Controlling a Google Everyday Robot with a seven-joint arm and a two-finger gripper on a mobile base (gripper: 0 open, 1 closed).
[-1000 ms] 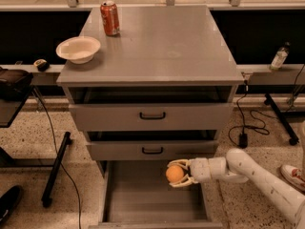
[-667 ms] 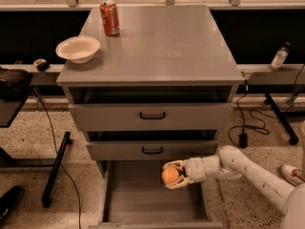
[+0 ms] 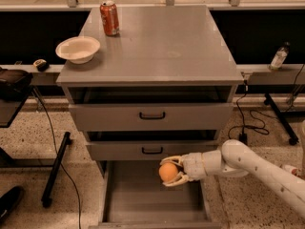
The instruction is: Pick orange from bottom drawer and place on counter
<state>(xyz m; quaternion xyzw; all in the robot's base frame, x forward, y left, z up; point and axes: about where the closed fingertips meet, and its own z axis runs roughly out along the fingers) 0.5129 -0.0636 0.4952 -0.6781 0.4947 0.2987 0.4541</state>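
Observation:
The orange (image 3: pixel 167 172) is held in my gripper (image 3: pixel 170 171), whose pale fingers (image 3: pixel 172 160) close above and below it. The arm reaches in from the lower right. The orange hangs over the open bottom drawer (image 3: pixel 143 199), just below the front of the middle drawer. The drawer's grey floor shows nothing else in it. The counter (image 3: pixel 162 42) is the grey cabinet top, well above the gripper.
A red soda can (image 3: pixel 109 17) and a white bowl (image 3: pixel 77 49) stand on the counter's left side. Two upper drawers with black handles (image 3: pixel 152 115) are nearly closed. A black stand leg (image 3: pixel 56 168) is at left, cables and a bottle (image 3: pixel 279 57) at right.
The gripper with the orange has shifted a little to the left, staying over the open bottom drawer.

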